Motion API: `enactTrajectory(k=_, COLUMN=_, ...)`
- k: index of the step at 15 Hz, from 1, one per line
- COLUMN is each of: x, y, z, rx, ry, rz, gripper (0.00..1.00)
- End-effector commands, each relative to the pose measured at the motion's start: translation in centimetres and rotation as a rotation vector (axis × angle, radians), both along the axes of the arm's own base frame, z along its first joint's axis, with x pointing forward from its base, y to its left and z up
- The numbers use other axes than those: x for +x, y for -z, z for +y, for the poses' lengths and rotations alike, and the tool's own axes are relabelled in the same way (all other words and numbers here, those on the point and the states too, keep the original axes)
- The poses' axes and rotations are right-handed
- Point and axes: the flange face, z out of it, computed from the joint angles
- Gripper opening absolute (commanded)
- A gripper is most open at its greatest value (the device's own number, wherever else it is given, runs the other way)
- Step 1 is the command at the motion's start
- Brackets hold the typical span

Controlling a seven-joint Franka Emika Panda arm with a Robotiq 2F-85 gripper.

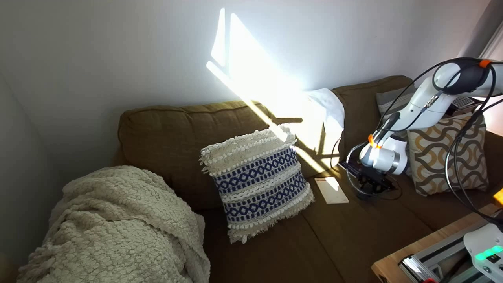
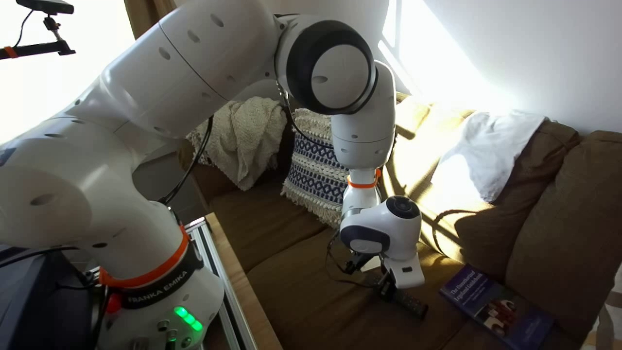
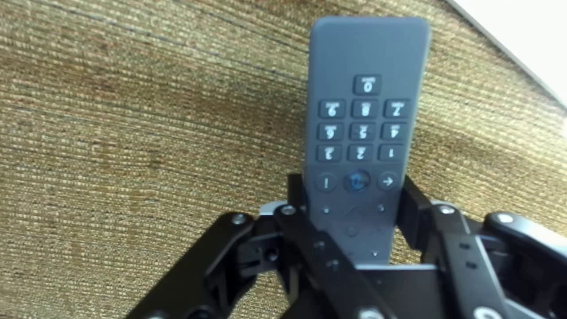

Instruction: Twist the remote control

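Observation:
The remote control is slim and dark, with number keys that read upside down in the wrist view. My gripper has a finger against each long side of it, near the round buttons, and is shut on it. The number-key end sticks out past the fingers; the other end is partly covered by the gripper. In an exterior view the remote juts from below the gripper over the brown sofa seat; I cannot tell whether it touches the seat. In an exterior view the gripper hides the remote.
A pale flat booklet lies beside the gripper on the seat. A blue book lies near the backrest. A blue-white fringed cushion, a swirl-patterned cushion and a cream blanket are on the sofa. A wooden table edge borders it.

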Motion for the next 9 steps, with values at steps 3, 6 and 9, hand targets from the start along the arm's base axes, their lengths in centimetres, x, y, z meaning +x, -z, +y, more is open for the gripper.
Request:
enactTrajectory(k=3, x=-0.20, y=1.01, z=0.67, rx=-0.011, ry=0.068, rz=0.006, gripper=0.26)
enactTrajectory(k=6, x=-0.45, y=0.91, z=0.81, rx=-0.028, ry=0.095, rz=0.009, gripper=0.26)
enactTrajectory(k=9, x=-0.88, y=0.74, z=0.51, rx=-0.060, ry=0.146, rz=0.010, gripper=0.26)
